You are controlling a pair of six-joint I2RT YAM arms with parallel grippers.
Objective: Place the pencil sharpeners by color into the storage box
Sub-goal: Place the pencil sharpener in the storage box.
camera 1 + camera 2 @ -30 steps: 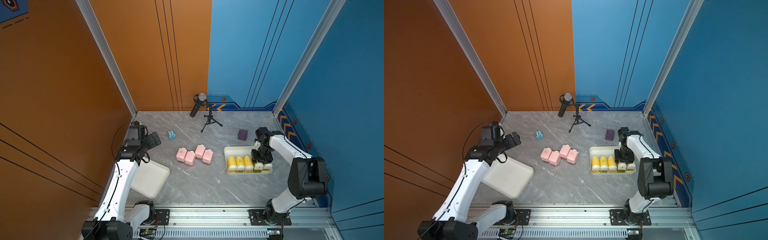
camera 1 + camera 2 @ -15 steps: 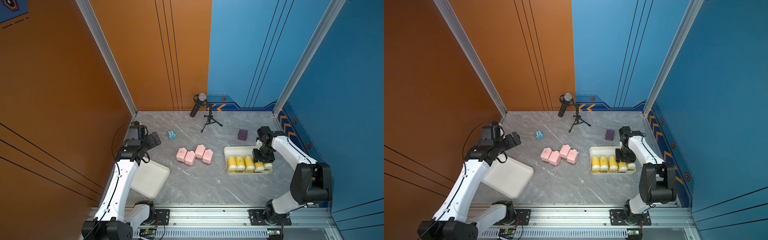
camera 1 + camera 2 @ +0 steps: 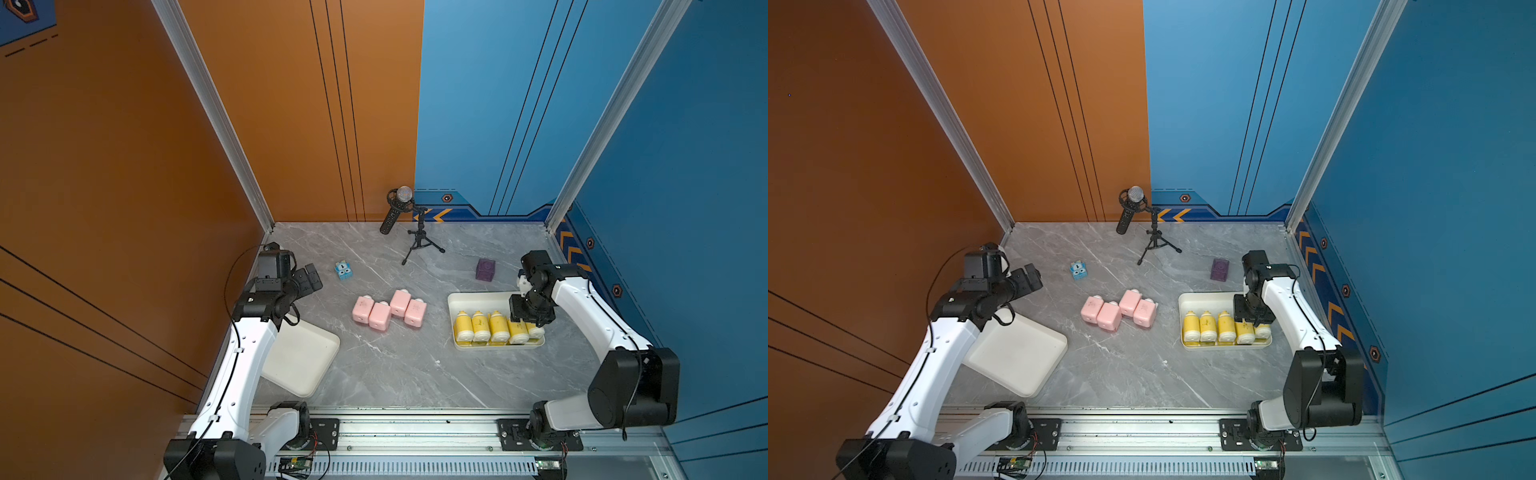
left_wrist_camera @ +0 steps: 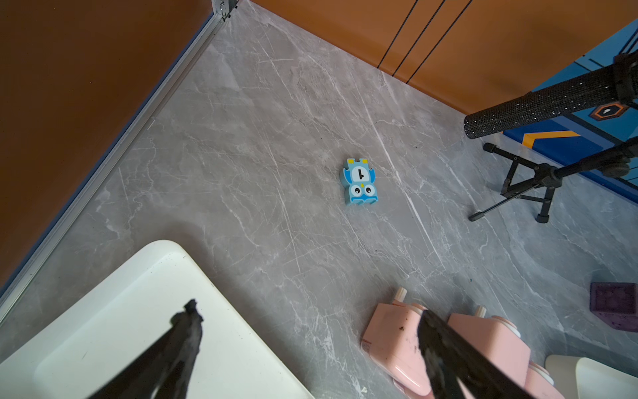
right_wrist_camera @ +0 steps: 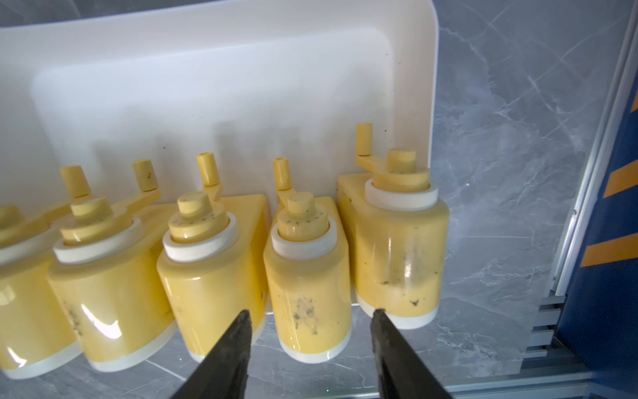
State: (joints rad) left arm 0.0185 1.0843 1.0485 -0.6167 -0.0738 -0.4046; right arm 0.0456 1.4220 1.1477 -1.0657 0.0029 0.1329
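right fingers (image 5: 234,345) apart — yellow sharpener (image 5: 307,276) between tips | lying in storage box (image 5: 207,69)

You have wide bare table (image 3: 395,374) at the front, and an open lane between the pink sharpeners (image 3: 388,309) and the right storage box (image 3: 465,297). That box's far half is bare; its near half is packed with five yellow sharpeners (image 3: 490,328) lying close side by side. The right jaws hang apart over the row's right end, near the blue wall. The left storage box (image 3: 303,357) is bare inside, partly under the left arm. Farther back, the blue cube (image 3: 344,271), microphone tripod (image 3: 419,243) and purple cube (image 3: 485,269) stand well apart.
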